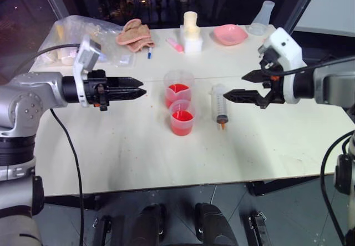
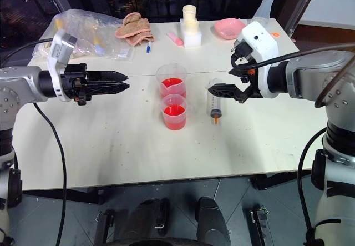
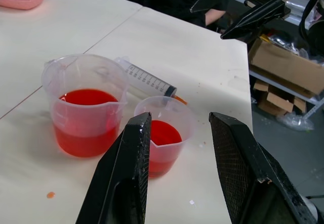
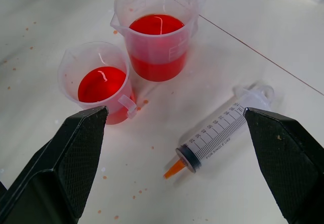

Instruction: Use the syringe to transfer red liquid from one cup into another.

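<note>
The syringe (image 1: 220, 106) lies flat on the pale table, orange tip toward the front edge, just right of two clear cups. The larger cup (image 1: 178, 88) and the smaller cup (image 1: 182, 117) in front of it both hold red liquid (image 4: 154, 24). My right gripper (image 1: 236, 86) hovers above the syringe's plunger end, jaws wide open and empty; in the right wrist view the syringe (image 4: 218, 131) lies between the fingers (image 4: 76, 148). My left gripper (image 1: 141, 87) hangs left of the cups, pointing at them, open with nothing between its fingers (image 3: 126, 173).
Along the table's far side sit a plastic bag (image 1: 83, 32), a crumpled tan cloth (image 1: 135, 34), a small pink tube (image 1: 175, 45), a white block with a cream cylinder (image 1: 191, 32), a pink dish (image 1: 230, 34) and a clear flask (image 1: 263, 17). Red droplets speckle the table near the cups.
</note>
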